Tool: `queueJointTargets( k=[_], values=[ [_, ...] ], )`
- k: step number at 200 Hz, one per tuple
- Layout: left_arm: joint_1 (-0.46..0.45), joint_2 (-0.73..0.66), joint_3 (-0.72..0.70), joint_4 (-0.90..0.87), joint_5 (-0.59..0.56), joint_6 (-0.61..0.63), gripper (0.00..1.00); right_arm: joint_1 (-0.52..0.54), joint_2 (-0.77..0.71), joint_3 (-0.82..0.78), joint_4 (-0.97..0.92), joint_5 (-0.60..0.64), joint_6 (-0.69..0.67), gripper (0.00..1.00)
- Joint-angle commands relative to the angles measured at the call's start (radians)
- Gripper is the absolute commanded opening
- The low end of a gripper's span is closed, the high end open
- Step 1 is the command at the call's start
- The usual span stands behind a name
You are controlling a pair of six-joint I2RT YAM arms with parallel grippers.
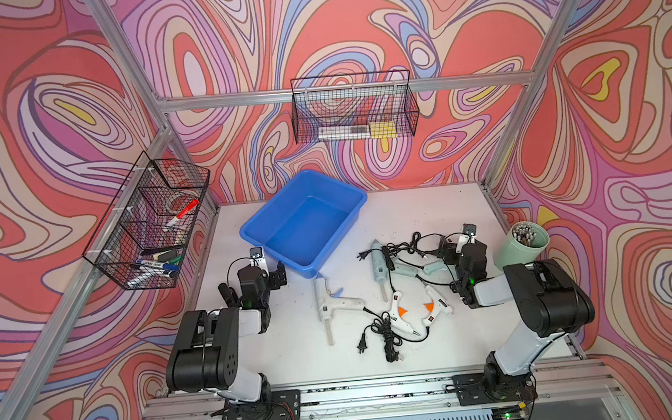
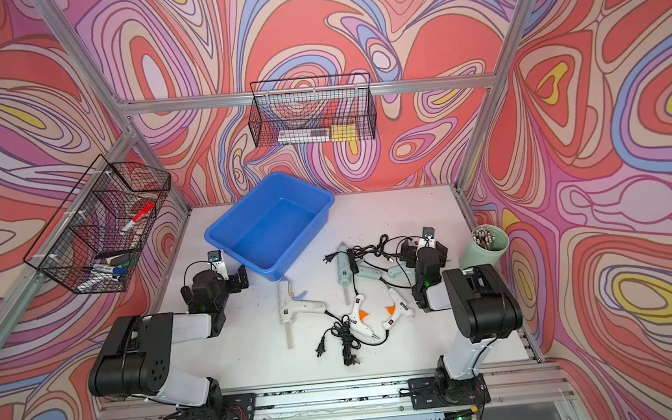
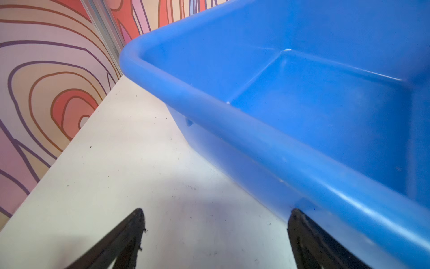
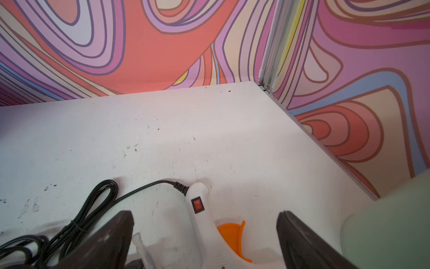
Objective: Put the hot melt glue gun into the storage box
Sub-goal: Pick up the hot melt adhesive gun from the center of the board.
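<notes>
Nothing lay in the storage box [image 1: 307, 225]; it sat bare toward the back of the counter [image 1: 408, 213], so I judged I was at the first step, reaching for a gun. Both my hands were spread wide and held nothing. My left hand [image 3: 216, 212] hung just beside the box's near wall. My right hand [image 4: 206, 213] hovered over a white glue gun with an orange trigger [image 4: 197, 202], lying flat, its cord [image 4: 144, 188] trailing away. The next move called for lowering around its body, closing firmly, and minding that cord on the lift.
</notes>
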Motion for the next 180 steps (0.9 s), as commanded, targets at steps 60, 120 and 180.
queueJointTargets(
  k=[60, 120, 180],
  values=[
    [-0.003, 0.003, -0.001, 0.009, 0.014, 0.003, 0.99, 0.0, 0.001, 0.011, 0.008, 0.001, 0.009, 0.98],
    [-0.003, 0.003, 0.0, 0.009, 0.014, 0.003, 0.99, 0.001, 0.001, 0.011, 0.008, 0.001, 0.009, 0.98],
    [-0.003, -0.004, 0.001, -0.001, 0.079, 0.026, 0.99, 0.001, -0.002, 0.008, 0.014, 0.003, 0.007, 0.98]
  ],
)
